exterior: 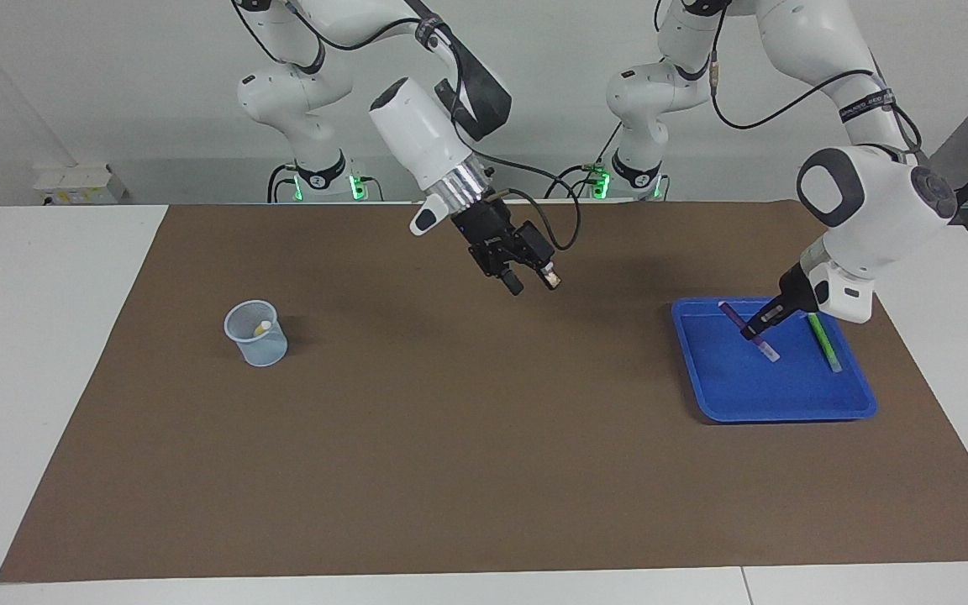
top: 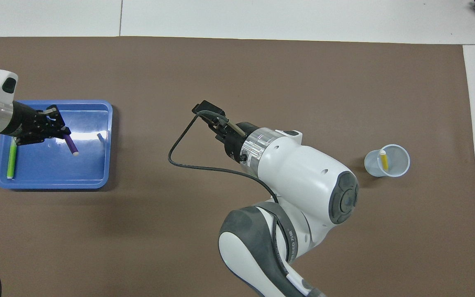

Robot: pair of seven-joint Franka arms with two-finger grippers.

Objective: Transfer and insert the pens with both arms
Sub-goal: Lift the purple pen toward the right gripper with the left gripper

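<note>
Where brown mat (exterior: 484,470) covers white table (exterior: 39,353), blue tray (exterior: 786,407) rests.

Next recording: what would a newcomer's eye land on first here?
Probably the bright blue tray toward the left arm's end of the table, where the left end effector holds up the purple pen while the green pen lies below. Next, the right end effector hangs empty over the bare middle of the brown mat. Toward the right arm's end, a clear cup already holds the yellow pen.
</note>
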